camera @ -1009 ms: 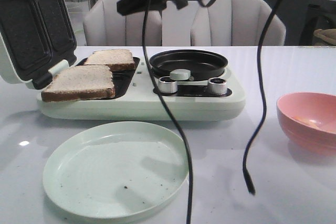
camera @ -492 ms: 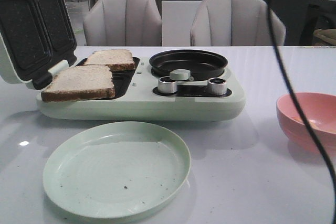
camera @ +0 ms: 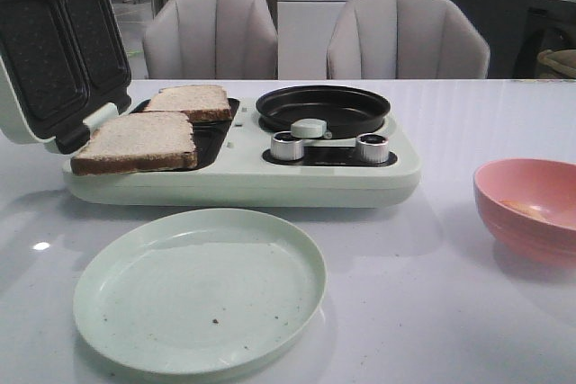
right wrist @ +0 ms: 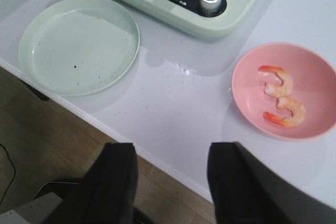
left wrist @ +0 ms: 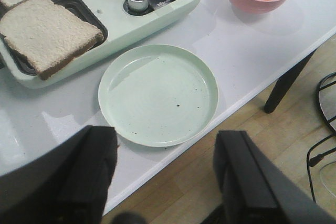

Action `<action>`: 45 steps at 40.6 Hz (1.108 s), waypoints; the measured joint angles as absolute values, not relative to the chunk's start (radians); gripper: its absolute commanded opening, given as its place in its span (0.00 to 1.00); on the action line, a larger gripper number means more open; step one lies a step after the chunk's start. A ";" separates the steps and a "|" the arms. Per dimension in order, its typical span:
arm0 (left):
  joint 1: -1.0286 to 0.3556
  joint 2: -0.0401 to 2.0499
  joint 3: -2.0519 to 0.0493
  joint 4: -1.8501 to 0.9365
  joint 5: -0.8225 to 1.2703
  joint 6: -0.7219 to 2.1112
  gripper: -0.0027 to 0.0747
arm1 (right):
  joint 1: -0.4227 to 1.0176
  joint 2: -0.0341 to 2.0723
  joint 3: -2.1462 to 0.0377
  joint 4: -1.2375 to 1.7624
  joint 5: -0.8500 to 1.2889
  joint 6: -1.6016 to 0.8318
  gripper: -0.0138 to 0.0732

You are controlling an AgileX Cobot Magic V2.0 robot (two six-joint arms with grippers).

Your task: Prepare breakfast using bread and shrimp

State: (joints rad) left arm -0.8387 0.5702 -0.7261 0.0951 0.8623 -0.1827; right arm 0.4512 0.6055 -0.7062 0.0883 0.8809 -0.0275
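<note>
Two slices of bread (camera: 135, 141) (camera: 191, 102) lie on the open sandwich press of a pale green breakfast maker (camera: 243, 177); the nearer bread slice (left wrist: 46, 31) shows in the left wrist view too. Two shrimp (right wrist: 278, 83) (right wrist: 286, 113) lie in a pink bowl (right wrist: 252, 77) at the table's right. My left gripper (left wrist: 165, 174) is open and empty, held back over the table's front edge. The right gripper (right wrist: 170, 179) is likewise open and empty above that edge. Neither gripper appears in the front view.
A pale green plate (camera: 200, 287) sits in front of the breakfast maker. A small black pan (camera: 322, 107) and two knobs (camera: 288, 145) are on the machine's right half, and its lid (camera: 54, 47) stands open at left. Two chairs stand beyond the table.
The dark arm and hanging cables that crossed the front view a second ago have left it. Bread, plate and bowl have not moved.
</note>
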 measured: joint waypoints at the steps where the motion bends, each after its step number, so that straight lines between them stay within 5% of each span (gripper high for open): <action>1: -0.839 0.570 -0.726 0.095 0.862 -0.183 0.62 | 0.451 0.573 -0.688 0.084 0.894 -0.025 0.65; 15: -0.839 0.570 -0.726 0.095 0.862 -0.183 0.62 | 0.451 0.297 -0.551 -0.016 1.041 0.066 0.65; 29: -0.839 0.570 -0.726 0.091 0.859 -0.183 0.61 | 0.451 0.257 -0.543 -0.017 1.045 0.070 0.65; 42: -0.839 0.684 -0.748 0.121 1.002 -0.183 0.15 | 0.451 0.257 -0.543 -0.017 1.047 0.070 0.65; 45: -0.839 0.731 -0.762 0.140 1.014 -0.183 0.17 | 0.451 0.257 -0.543 -0.017 1.047 0.070 0.65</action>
State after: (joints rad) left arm -0.8387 0.7311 -0.7617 0.1395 1.0144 -0.1827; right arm 0.4512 0.2574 -0.5428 -0.0169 1.0470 0.0701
